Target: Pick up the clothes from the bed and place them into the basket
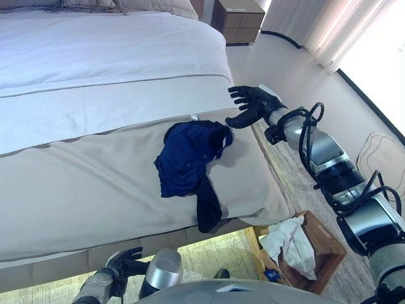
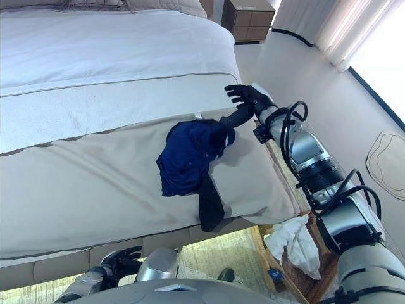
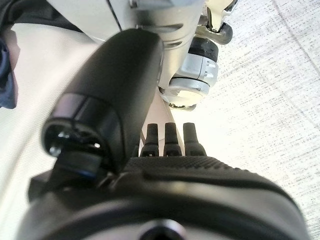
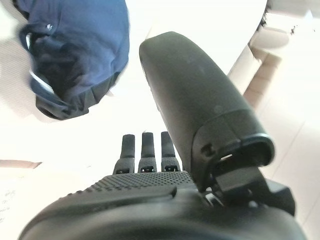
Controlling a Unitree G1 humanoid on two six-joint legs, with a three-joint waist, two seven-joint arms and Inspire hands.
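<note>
Right hand (image 1: pixel 253 101): fingers spread, empty, right of centre.
Navy clothes (image 1: pixel 190 155): to be gathered at the bunched top.
Basket (image 1: pixel 319 244): lower right.

We see navy blue clothes (image 1: pixel 190 158) on a beige bedspread (image 1: pixel 95 183), white sheets (image 1: pixel 95 57), a brown basket (image 1: pixel 326 244) holding white cloth (image 1: pixel 288 244).

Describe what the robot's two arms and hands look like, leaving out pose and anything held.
Both arms are built of silver-grey metal segments joined by black rings. Black cables loop along the right arm. The right hand is dark, with slim fingers and a bulky smooth thumb; its palm has a fine knobbly texture in the wrist view. The left hand is equally dark, on a rounded silver forearm.
</note>
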